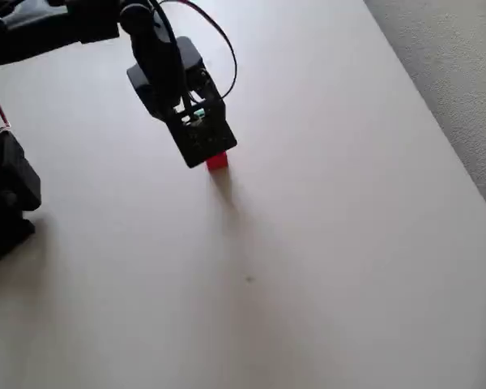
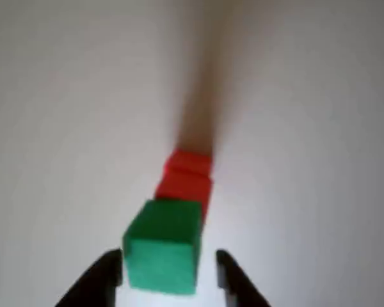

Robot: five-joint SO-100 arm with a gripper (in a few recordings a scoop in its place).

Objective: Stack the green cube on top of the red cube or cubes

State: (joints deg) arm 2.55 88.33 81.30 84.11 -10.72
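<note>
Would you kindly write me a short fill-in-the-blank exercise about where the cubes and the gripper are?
1. In the wrist view, the small matte cube between the black gripper fingers is ____.
2. Beyond it stand the matte red cubes, numbering ____.
3. In the overhead view, the arm hangs over the pale ____.

Missing words: green; two; table.

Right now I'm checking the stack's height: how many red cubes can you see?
2: in the wrist view, both red cubes sit stacked, directly beneath the green cube.
</note>
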